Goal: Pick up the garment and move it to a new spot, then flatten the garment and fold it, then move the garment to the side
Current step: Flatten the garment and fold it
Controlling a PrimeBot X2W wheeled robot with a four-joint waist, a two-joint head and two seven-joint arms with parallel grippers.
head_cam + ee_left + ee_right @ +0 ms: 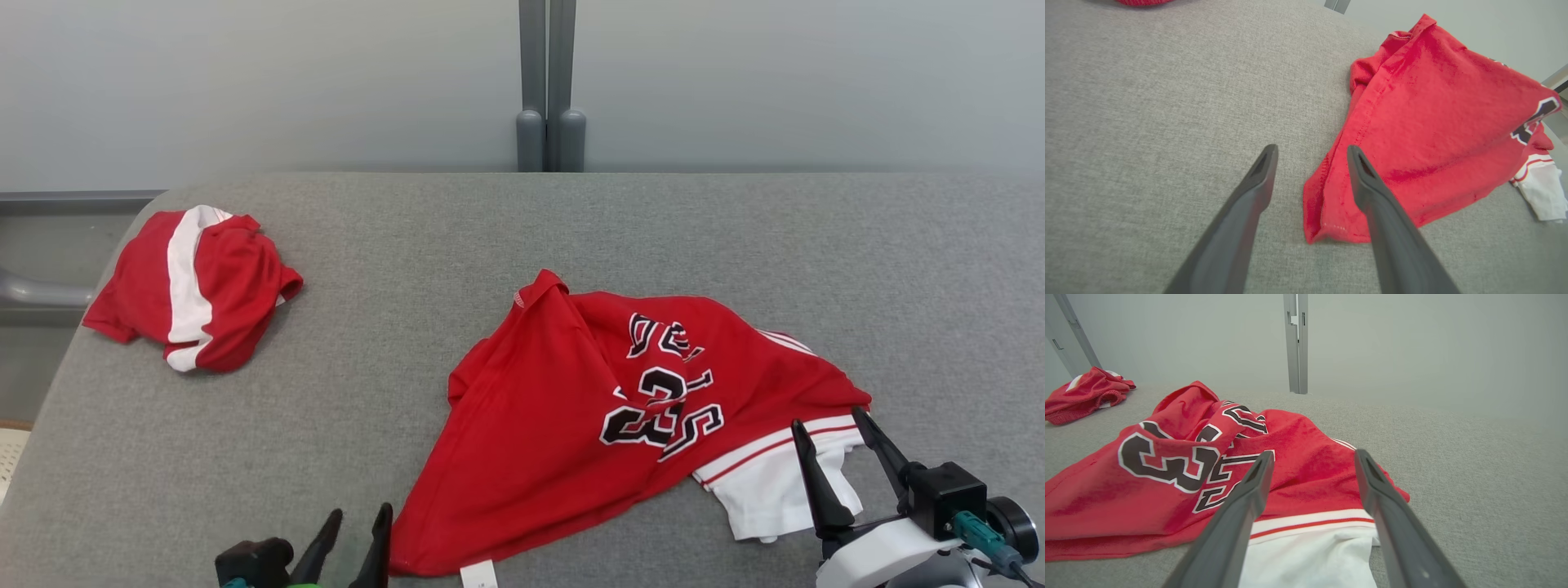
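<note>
Left gripper and right gripper both gape, empty.

Number: on the red jersey, large black digits with white outline read 23; they stand tilted, and the cloth is creased across them
Letters: a row of black letters with white outline, just beside the digits on the same jersey; the cloth is folded over them, so the word cannot be read
Right wrist view: the 3 is plain; the other digit is partly hidden
Tag: a small white tag at the near hem; its print is too small to read
</note>
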